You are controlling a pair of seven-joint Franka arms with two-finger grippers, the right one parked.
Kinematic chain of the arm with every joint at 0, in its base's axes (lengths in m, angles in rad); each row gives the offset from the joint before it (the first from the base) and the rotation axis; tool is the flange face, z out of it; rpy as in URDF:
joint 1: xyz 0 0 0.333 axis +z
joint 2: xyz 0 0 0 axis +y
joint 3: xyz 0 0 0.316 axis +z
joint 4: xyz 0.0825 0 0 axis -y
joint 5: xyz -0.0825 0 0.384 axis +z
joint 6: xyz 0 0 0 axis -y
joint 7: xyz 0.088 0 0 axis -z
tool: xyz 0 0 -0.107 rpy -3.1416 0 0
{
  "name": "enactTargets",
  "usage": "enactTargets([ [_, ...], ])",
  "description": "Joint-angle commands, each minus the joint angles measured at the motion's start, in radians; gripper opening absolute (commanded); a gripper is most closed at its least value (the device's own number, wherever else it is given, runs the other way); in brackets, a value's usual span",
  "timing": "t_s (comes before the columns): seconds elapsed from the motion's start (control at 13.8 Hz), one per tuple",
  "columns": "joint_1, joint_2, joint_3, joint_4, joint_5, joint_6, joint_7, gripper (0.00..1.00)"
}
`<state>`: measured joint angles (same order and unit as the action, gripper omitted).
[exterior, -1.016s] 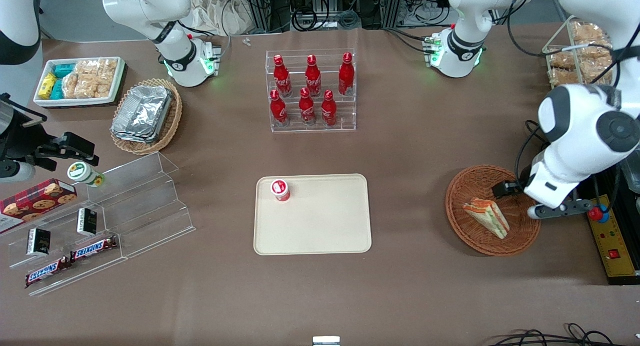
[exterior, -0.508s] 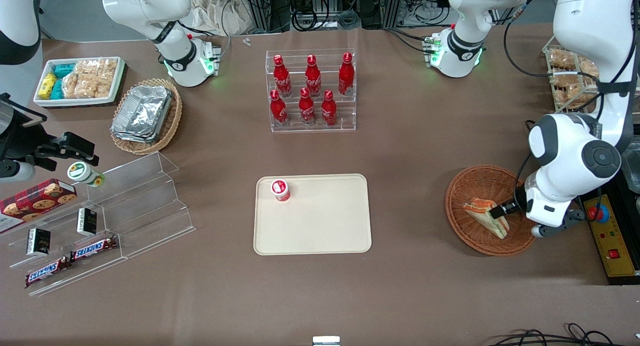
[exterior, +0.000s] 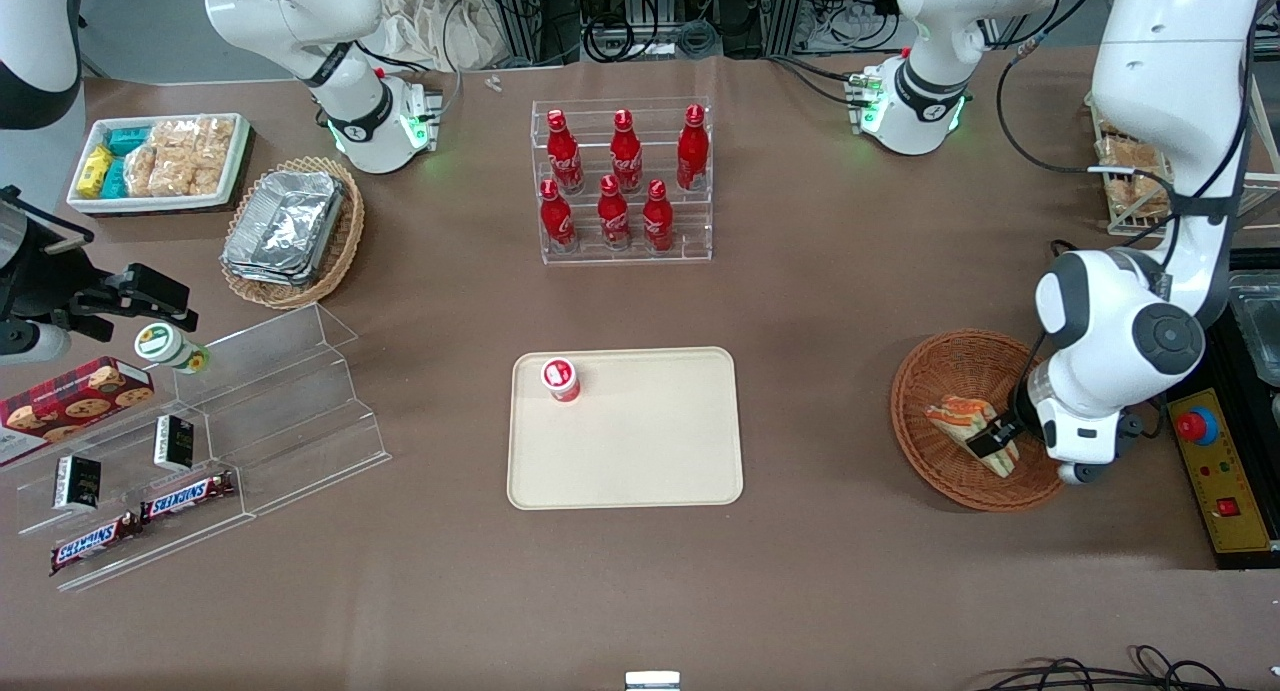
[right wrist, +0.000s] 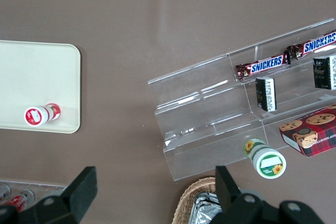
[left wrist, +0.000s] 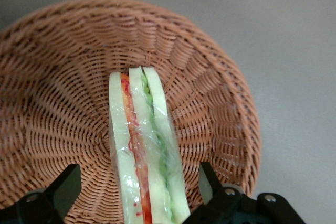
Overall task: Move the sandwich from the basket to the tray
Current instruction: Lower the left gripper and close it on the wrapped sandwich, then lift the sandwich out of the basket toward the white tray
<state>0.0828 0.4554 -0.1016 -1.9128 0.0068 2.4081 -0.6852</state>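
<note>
The sandwich [exterior: 962,417], a pale wedge with orange-red and green layers, lies in the reddish-brown wicker basket [exterior: 922,369] toward the working arm's end of the table. My left gripper [exterior: 994,439] is above the basket, open, at the end of the sandwich nearer the front camera. In the left wrist view the sandwich [left wrist: 144,145] lies between the two black fingers [left wrist: 66,186], with a gap on each side, and the basket [left wrist: 52,77] fills only part of the frame around it. The cream tray [exterior: 640,451] lies mid-table; it also shows in the right wrist view [right wrist: 31,77].
A small red-capped bottle [exterior: 561,379] stands on the tray's corner. A rack of red bottles [exterior: 625,186] stands farther from the front camera than the tray. A yellow box with a red button [exterior: 1215,471] lies beside the basket at the table's edge.
My left arm has swung down over the basket. The gripper came down toward the sandwich and is now lined up above it. The sandwich has not moved.
</note>
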Motion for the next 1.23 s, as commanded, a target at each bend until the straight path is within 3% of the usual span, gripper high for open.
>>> enactTargets([
  [0.0, 0.002, 0.029, -0.006, 0.008, -0.005, 0.026, -0.037, 0.99],
  [0.07, 0.002, 0.031, -0.006, 0.006, -0.005, 0.026, -0.037, 0.98],
  [0.22, 0.0, 0.031, -0.006, 0.003, -0.004, 0.025, -0.037, 0.81],
  [0.58, 0.005, -0.036, -0.006, 0.009, -0.004, -0.074, -0.037, 0.12],
  [0.65, 0.003, -0.07, -0.006, 0.014, -0.004, -0.119, -0.037, 0.05],
  [0.87, 0.0, -0.15, -0.004, 0.114, -0.005, -0.365, -0.037, 0.03],
  [1.16, -0.008, -0.159, -0.038, 0.4, -0.005, -0.781, -0.033, 0.02],
])
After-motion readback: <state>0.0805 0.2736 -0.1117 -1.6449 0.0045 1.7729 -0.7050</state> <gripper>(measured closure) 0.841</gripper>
